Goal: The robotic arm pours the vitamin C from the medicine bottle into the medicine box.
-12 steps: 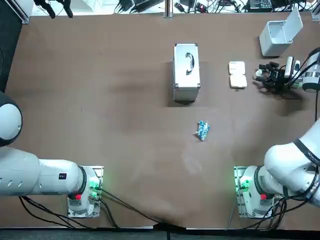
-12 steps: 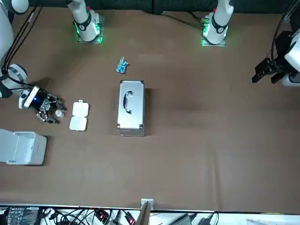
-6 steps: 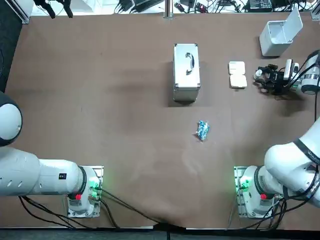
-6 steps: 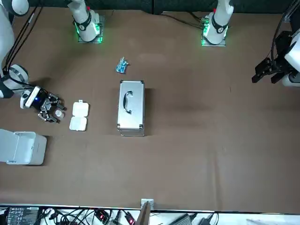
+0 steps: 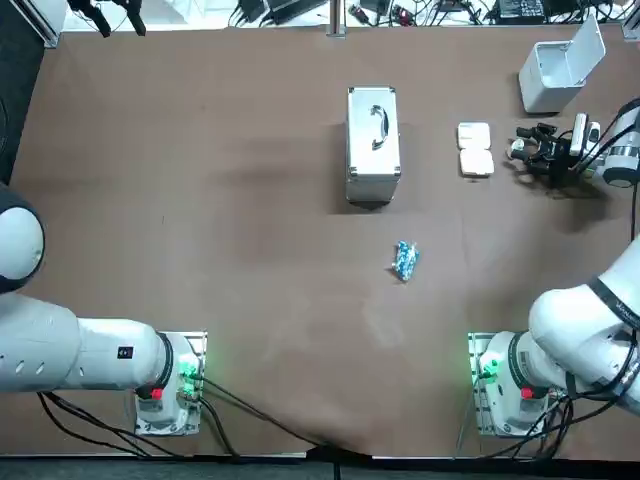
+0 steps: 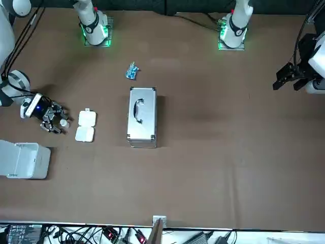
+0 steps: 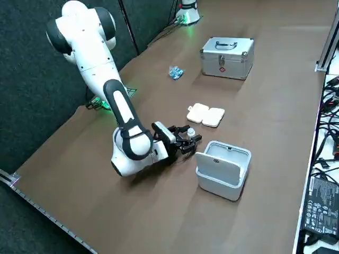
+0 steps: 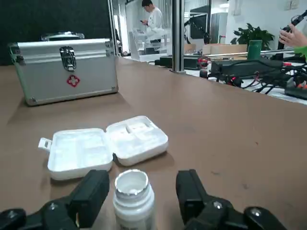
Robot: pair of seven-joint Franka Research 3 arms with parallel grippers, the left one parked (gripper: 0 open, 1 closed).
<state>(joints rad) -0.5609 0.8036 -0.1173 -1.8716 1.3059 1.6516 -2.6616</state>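
Gripper: right gripper [image 8: 142, 179] spread open, low over the table [image 8: 225, 139], a finger either side of the bottle, gaps on both sides.
Bottle: medicine bottle [image 8: 133, 201] white, uncapped, upright between the fingers.
Box: medicine box [image 8: 105, 146] white, opened flat, just beyond the bottle.
Arm: right arm [image 7: 123, 114] bent down, wrist lying level.

My right arm [image 7: 87, 47]: white rounded shells, black joint bands. My right gripper [image 5: 524, 150], far right of top view: black, blocky matte fingers [image 8: 92, 192] spread apart. Base [image 5: 495, 372] lit green, black cables [image 5: 545, 425] near bottom edge.
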